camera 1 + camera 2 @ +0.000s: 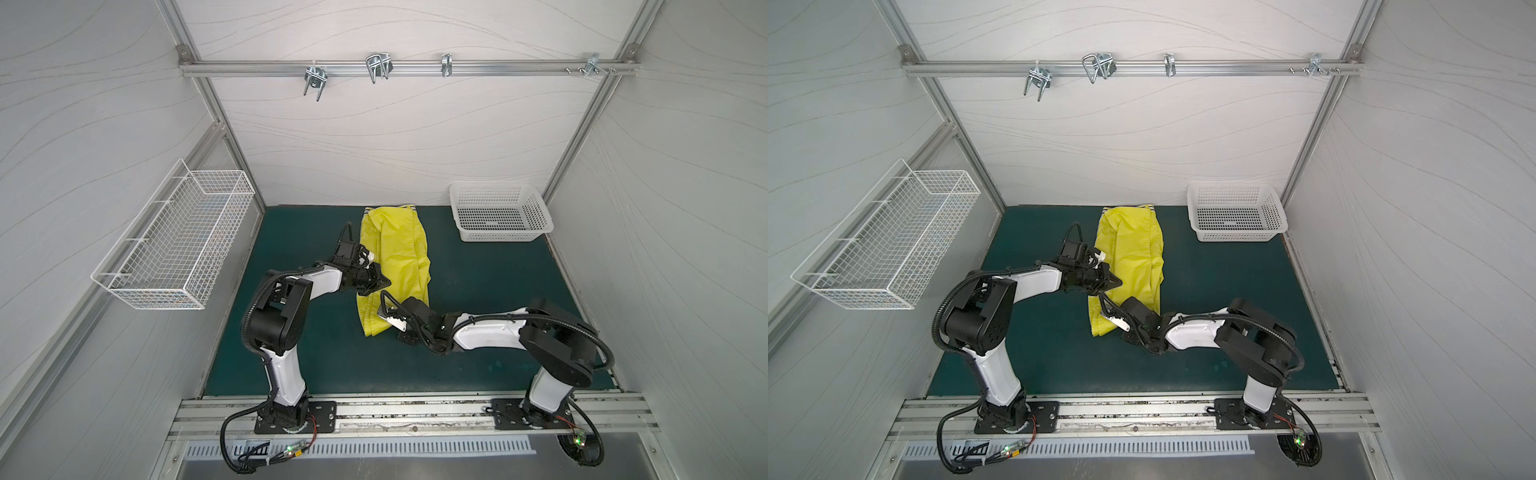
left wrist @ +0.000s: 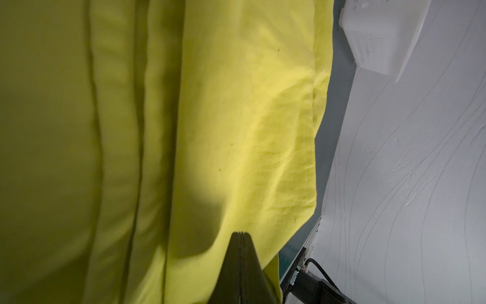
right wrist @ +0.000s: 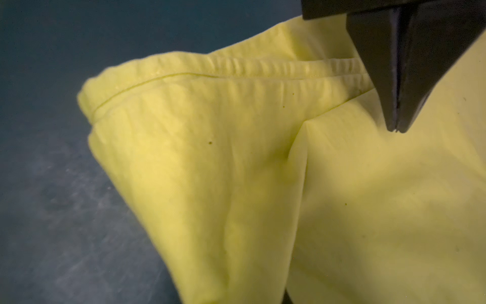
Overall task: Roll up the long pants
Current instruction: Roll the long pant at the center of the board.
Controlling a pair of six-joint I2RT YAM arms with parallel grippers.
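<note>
1. Jaws of the left gripper (image 1: 384, 282) are hovering clenched over the long pants (image 1: 395, 245) in both top views. The garment is lying on the green mat (image 1: 291, 353), waistband well beyond both jaws, hem just beside the right gripper (image 1: 380, 312).
2. Left wrist: the left gripper (image 2: 242, 234) is clenching nothing, and the long pants (image 2: 236, 118) are spreading just ahead.
3. Right wrist: the right gripper (image 3: 395, 129) is closing tight at the fabric (image 3: 210, 158). Whether cloth is caught between the jaws cannot be told.
</note>
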